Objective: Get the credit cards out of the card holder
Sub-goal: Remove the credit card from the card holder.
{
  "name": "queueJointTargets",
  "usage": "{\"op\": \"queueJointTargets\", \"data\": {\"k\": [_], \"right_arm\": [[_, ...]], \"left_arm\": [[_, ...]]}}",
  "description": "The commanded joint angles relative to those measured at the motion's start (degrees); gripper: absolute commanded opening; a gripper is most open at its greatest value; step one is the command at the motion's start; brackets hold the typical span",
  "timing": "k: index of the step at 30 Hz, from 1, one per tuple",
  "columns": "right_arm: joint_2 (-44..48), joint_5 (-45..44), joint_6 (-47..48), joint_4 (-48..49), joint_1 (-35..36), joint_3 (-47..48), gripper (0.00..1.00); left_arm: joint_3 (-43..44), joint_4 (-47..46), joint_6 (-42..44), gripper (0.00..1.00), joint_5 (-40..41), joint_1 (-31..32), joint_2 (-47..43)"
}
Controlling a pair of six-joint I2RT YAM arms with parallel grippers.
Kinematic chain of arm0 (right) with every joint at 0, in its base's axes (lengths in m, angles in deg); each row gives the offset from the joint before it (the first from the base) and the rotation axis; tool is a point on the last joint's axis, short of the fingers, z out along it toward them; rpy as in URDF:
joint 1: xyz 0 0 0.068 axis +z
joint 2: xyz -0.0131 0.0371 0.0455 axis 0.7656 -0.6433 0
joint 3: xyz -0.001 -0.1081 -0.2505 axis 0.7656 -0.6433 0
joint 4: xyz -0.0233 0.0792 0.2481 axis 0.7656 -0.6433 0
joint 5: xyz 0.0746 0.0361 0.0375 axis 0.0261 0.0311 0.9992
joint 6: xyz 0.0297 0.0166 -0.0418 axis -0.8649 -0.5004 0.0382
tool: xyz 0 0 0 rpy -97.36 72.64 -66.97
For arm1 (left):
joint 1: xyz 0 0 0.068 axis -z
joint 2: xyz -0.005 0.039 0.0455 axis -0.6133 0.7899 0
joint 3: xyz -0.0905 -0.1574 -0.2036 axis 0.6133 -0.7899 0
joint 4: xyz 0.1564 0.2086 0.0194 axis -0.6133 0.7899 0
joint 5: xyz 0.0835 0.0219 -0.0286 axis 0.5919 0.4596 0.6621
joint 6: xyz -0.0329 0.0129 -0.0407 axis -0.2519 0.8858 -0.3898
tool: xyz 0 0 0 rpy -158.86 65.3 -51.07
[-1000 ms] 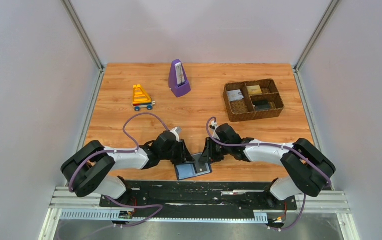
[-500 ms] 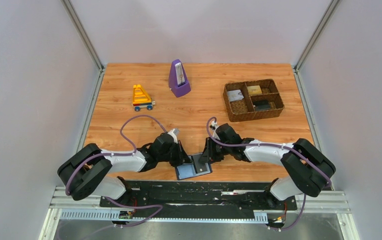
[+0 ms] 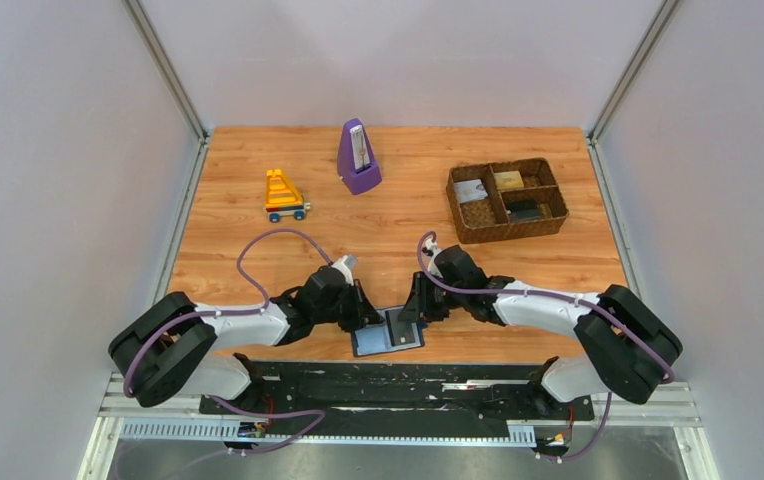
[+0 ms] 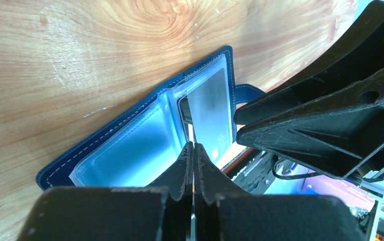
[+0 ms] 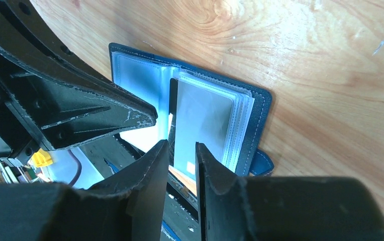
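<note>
Left wrist: our left gripper (image 4: 193,146) is pinched together at the credit card (image 4: 183,118) just ahead; we should pull straight; whether the right gripper (image 5: 180,150) grips is unclear.

No text, brand, number or sign is being shown legibly in any view. Faint pale marks are being seen on the grey credit card (image 4: 210,108) sleeved in the card holder (image 4: 129,145), but they are too blurred to be read. Print on the whitish card (image 3: 471,190) in the basket (image 3: 513,231) is being rendered too small.
</note>
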State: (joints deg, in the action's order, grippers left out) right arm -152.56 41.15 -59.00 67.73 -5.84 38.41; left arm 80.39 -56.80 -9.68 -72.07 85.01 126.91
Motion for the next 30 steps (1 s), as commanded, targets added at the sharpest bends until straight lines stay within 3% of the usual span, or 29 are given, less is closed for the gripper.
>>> {"op": "queueJointTargets", "data": {"k": [1, 10, 13, 18, 22, 30], "right_arm": [[0.8, -1.6, 0.6, 0.6, 0.1, 0.2, 0.27], [-0.9, -1.9, 0.5, 0.7, 0.0, -0.1, 0.27], [-0.8, -2.4, 0.7, 0.6, 0.1, 0.3, 0.28], [-0.3, -3.6, 0.8, -1.7, 0.1, 0.4, 0.28], [-0.8, -4.2, 0.9, -1.8, 0.1, 0.3, 0.28], [-2.5, -2.5, 0.1, -0.1, 0.1, -0.9, 0.28]], "left_arm": [[-0.2, 0.6, 0.8, 0.00, 2.1, 0.2, -2.6], [0.3, 1.7, 1.3, 0.01, 1.8, 0.1, -2.0], [1.0, 1.8, 1.5, 0.15, 1.5, 0.1, -0.8], [1.6, 1.4, 1.8, 0.28, 1.0, 0.1, 1.4], [1.7, 1.2, 1.9, 0.35, 1.2, 0.1, 1.9], [1.6, -0.7, 1.3, 0.38, 0.6, 0.1, 3.4]]}}
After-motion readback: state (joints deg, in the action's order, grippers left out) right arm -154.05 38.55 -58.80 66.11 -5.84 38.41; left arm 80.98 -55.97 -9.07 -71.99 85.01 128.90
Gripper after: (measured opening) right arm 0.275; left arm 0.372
